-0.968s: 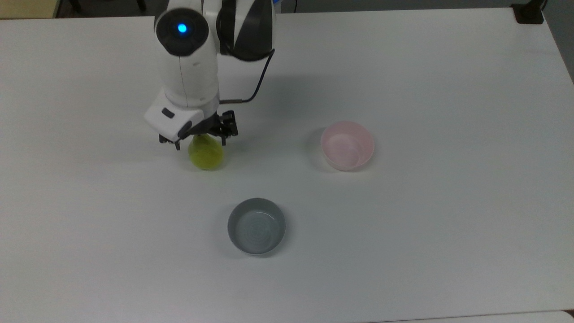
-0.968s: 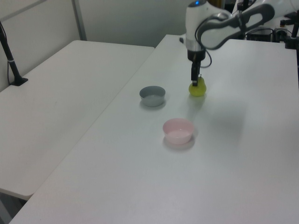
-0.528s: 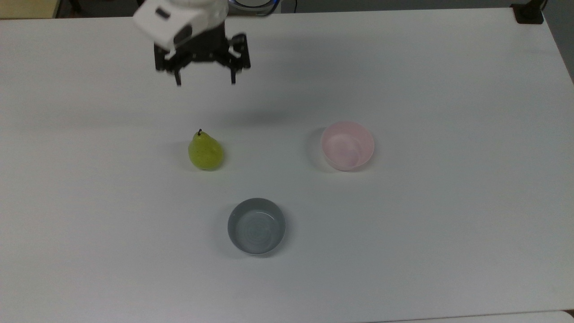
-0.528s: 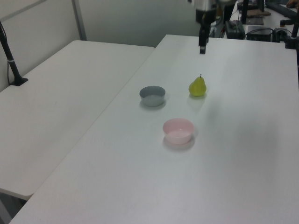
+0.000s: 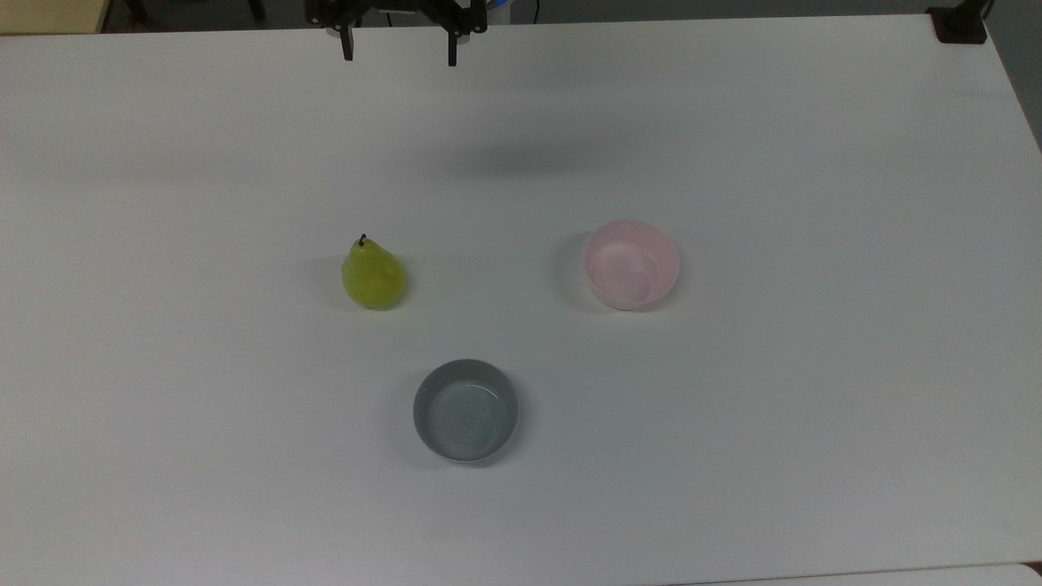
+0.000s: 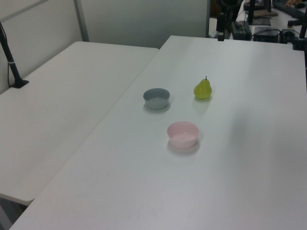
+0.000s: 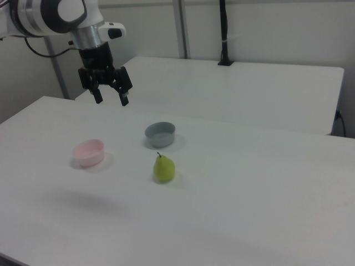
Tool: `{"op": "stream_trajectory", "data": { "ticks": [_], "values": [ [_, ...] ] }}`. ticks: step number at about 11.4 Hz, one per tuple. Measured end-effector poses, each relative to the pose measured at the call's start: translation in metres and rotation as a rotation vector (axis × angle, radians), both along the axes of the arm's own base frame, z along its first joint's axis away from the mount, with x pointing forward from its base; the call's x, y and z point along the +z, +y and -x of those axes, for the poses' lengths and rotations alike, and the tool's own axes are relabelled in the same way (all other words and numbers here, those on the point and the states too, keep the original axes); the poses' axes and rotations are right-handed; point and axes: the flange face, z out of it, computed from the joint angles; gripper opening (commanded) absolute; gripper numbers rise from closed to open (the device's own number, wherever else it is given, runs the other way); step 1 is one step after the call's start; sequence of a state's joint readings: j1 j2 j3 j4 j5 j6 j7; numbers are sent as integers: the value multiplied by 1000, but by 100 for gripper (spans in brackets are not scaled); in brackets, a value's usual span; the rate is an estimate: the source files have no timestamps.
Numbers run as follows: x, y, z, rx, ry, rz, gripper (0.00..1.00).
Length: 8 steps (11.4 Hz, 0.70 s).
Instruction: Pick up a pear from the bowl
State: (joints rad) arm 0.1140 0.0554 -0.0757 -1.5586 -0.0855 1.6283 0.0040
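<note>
White table (image 5: 733,456) bears pear (image 5: 373,275), pincer (image 7: 111,100) aloft.

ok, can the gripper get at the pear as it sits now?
Probably yes. The pear stands upright on bare table, apart from both bowls, and the gripper hangs open well above it with nothing between them.

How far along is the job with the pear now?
Done: the pear is out of the pink bowl, standing upright on the table. In hand: nothing; the gripper hangs open, high above the table. Left: nothing visible.
</note>
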Motion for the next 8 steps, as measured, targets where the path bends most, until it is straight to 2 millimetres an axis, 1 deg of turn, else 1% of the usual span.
{"op": "stream_trajectory", "data": {
  "ticks": [4,8],
  "values": [
    [-5,-3,0,-10,11,0,100],
    [-7,2,0,-13,15,-45,100]
  ]
}}
